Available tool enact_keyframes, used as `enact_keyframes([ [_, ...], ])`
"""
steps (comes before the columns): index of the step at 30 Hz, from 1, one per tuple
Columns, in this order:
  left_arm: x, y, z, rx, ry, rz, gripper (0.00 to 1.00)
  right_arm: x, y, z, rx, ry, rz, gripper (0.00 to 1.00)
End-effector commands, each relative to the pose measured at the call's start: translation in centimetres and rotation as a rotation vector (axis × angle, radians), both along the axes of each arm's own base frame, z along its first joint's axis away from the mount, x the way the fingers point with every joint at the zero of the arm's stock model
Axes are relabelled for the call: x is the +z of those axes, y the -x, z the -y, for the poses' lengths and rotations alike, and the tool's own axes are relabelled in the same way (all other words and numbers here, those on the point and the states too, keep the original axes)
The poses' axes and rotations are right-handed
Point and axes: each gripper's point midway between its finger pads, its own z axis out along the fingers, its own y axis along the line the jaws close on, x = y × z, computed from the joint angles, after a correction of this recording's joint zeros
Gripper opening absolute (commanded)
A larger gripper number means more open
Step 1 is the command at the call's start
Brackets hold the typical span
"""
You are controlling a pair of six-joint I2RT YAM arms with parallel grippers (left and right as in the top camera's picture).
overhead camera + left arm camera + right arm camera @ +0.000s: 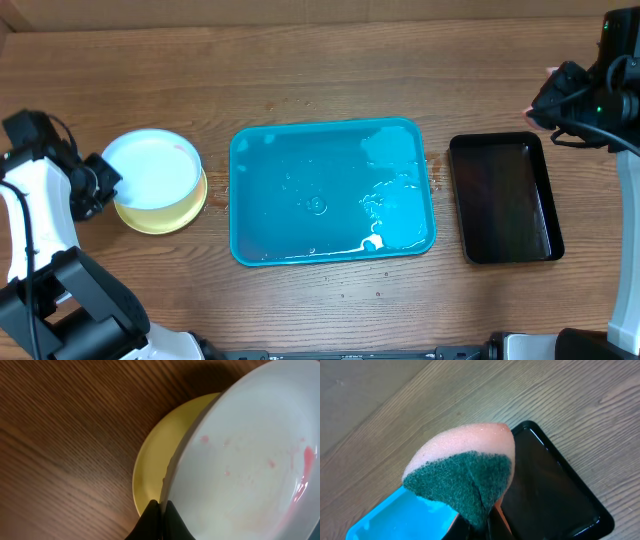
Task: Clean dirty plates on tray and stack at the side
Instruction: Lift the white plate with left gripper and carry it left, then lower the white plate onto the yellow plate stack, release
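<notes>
At the left tool [160, 509], gripped white plate [250, 455] overlies yellow plate [152, 462]

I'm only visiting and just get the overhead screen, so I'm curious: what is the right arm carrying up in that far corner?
Observer: A sponge, peach foam with a dark green scouring face. The right arm's jaws are shut on it.
Operator: And the pale plate on the left looks spotless to me. Is it?
Observer: Not quite. The left wrist view shows faint pink specks and a red streak near one edge.
Operator: Is the left arm holding that plate, or just sitting beside it?
Observer: Holding it. Up close, the left jaws are pinched shut on its rim.
</notes>
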Motion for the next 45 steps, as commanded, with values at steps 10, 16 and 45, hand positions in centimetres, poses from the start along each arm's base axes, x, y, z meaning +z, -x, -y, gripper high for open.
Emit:
enact_keyframes([
  [10,-4.5,1.6,2.4,-0.039,0.062,-0.047,0.34,-0.7,-0.5,0.3,-0.003,0.006,-0.021,0.04],
  [16,-4.0,1.5,3.5,-0.083,0.107,-0.041,0.60,-1.5,-0.6,0.4,0.003,0.017,-0.053,0.04],
  [45,6.3,-8.6,20.4,-0.915,-0.058,0.164,1.00,-26.0,2.3,0.5,0.556,0.212,-0.462,1.00],
])
